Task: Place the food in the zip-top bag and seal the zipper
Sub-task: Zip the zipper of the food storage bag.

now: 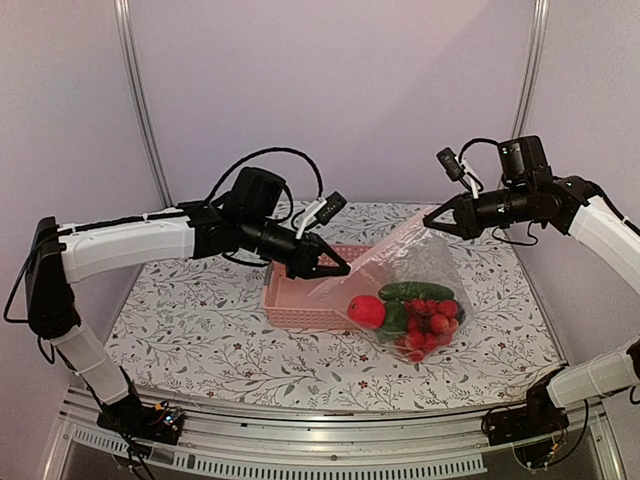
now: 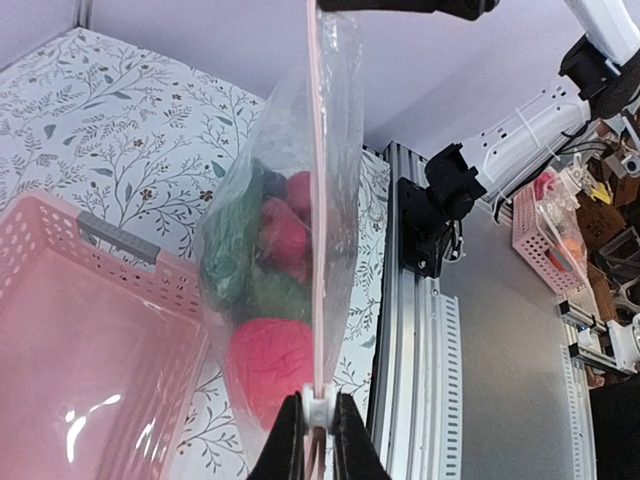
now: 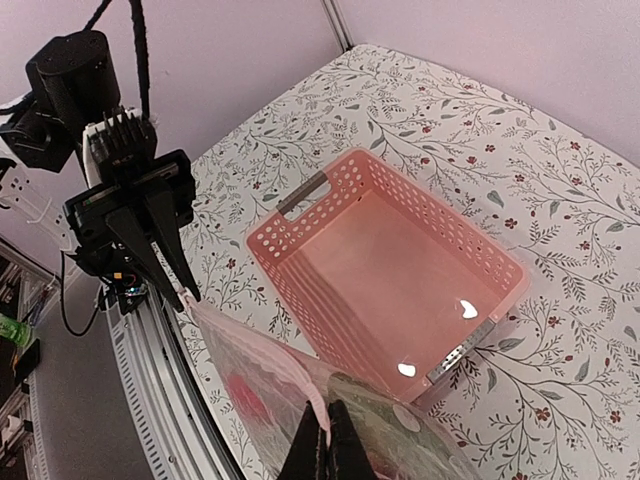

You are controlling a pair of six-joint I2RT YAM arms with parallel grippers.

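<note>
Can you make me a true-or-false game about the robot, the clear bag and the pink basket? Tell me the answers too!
1. The toy food is inside the clear bag. True.
2. The pink basket is full of vegetables. False: nothing is in it.
3. The left pincer pinches the zipper's slider. True.
4. The right pincer is wide open. False: it is shut on one end of the zipper.
5. The bag lies flat with nobody holding it. False: its top edge is stretched between the two pincers.
</note>
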